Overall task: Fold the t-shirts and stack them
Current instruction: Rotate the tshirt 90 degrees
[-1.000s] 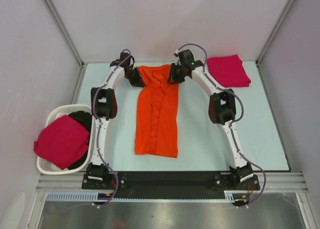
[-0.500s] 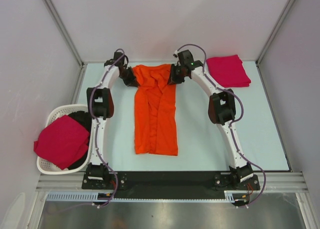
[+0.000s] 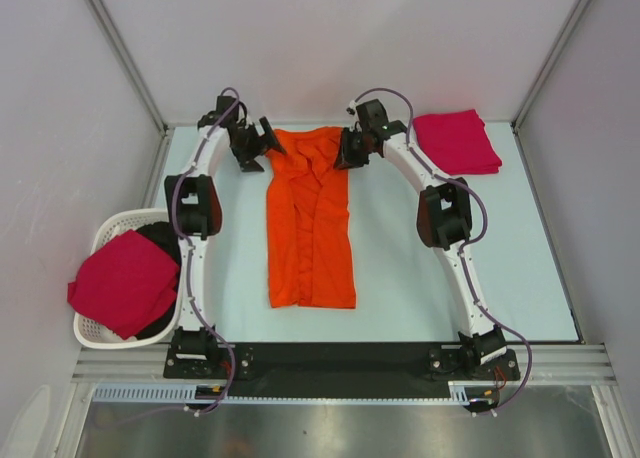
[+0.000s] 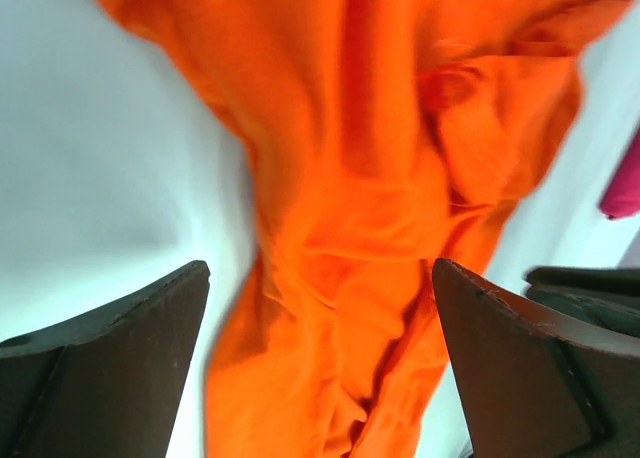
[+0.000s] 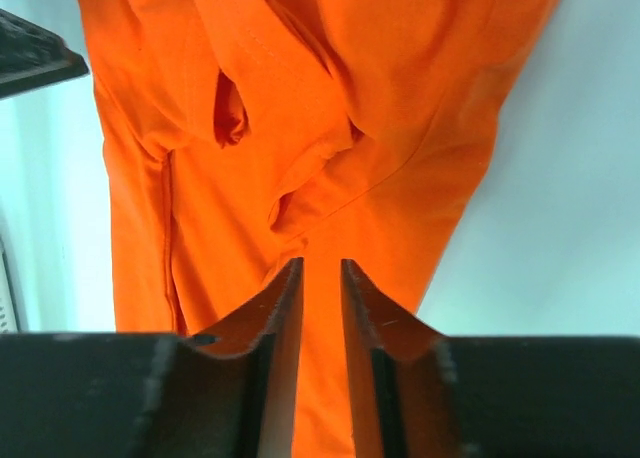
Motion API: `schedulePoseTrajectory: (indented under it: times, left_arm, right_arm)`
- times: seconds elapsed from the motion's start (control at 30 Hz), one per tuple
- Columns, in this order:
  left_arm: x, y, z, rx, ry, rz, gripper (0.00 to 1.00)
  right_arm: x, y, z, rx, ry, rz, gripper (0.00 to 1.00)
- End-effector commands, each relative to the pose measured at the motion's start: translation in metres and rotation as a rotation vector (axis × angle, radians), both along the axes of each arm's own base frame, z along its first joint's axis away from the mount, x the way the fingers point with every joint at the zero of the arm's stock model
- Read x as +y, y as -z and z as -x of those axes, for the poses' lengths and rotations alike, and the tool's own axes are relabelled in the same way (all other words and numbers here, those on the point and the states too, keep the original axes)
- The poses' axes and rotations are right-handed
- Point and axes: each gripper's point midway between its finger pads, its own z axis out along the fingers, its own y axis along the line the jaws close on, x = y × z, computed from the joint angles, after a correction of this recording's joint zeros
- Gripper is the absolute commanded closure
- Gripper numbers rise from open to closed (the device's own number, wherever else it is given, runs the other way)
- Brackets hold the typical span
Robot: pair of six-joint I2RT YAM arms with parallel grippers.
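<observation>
Orange t-shirt (image 3: pixel 310 228): corner under R gripper (image 3: pixel 343 156)

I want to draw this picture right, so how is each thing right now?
orange t-shirt: folded into a long strip, flat on the table, wrinkled at the far end
folded pink t-shirt: folded, lying at the far right corner
basket: upright, with clothes in it
loose pink t-shirt: unfolded, draped over the basket
left gripper: wide open, holding nothing
right gripper: nearly shut, just above the orange t-shirt

Pale table (image 3: pixel 400 278) — plain white walls (image 3: pixel 330 38), aluminium frame posts (image 3: pixel 120 53), even light.
</observation>
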Motion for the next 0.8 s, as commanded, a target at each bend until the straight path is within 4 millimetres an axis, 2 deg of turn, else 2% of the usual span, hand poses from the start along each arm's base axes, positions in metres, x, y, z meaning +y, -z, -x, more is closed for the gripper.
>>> schedulePoseTrajectory:
  times: [0.0,0.1,0.13,0.17,0.2,0.27,0.4,0.43,0.47,0.53,0.63,0.67,0.7,0.77]
  left_arm:
    - [-0.007,-0.135,-0.015,-0.296,0.031,0.063,0.00]
    - [-0.005,-0.155,-0.008,-0.324,0.033,0.053,0.00]
    - [-0.004,-0.168,-0.003,-0.341,0.032,0.047,0.00]
    - [-0.006,-0.169,0.000,-0.340,0.037,0.050,0.00]
    - [-0.006,-0.166,0.006,-0.324,0.045,0.047,0.00]
    - [-0.009,-0.171,0.014,-0.327,0.050,0.017,0.00]
    - [-0.009,-0.171,0.022,-0.326,0.055,-0.077,0.01]
    - [-0.012,-0.171,0.021,-0.330,0.056,-0.095,0.00]
    - [-0.005,-0.167,0.018,-0.327,0.034,-0.134,0.00]
    - [-0.003,-0.171,0.014,-0.337,0.017,-0.165,0.00]
    - [0.002,-0.149,0.005,-0.304,-0.007,-0.202,0.00]
    - [0.001,-0.141,0.001,-0.295,-0.012,-0.195,0.00]
    - [-0.003,-0.123,0.000,-0.260,0.001,-0.180,0.00]
    - [-0.009,-0.108,0.000,-0.232,0.016,-0.174,0.00]
  right_arm:
    - [0.011,-0.043,-0.004,-0.056,-0.019,-0.100,0.68]
    - [0.023,-0.045,-0.011,-0.052,-0.030,-0.187,0.59]
    - [0.028,-0.058,-0.017,-0.063,-0.023,-0.229,0.57]
    - [0.033,-0.061,-0.020,-0.066,-0.029,-0.258,0.51]
    - [0.041,-0.052,-0.019,-0.039,-0.048,-0.291,0.47]
    - [0.051,-0.055,-0.024,-0.022,-0.027,-0.360,0.42]
    - [0.069,-0.038,-0.025,0.041,-0.014,-0.445,0.43]
    - [0.072,-0.023,-0.025,0.064,-0.006,-0.444,0.44]
    - [0.076,-0.026,-0.027,0.065,-0.001,-0.462,0.44]
    - [0.081,-0.016,-0.027,0.078,0.003,-0.467,0.44]
    - [0.089,-0.009,-0.026,0.088,0.015,-0.476,0.44]
    - [0.091,-0.009,-0.025,0.101,0.020,-0.487,0.44]
    - [0.094,-0.010,-0.024,0.107,0.018,-0.499,0.45]
    - [0.097,-0.015,-0.025,0.097,0.017,-0.518,0.46]
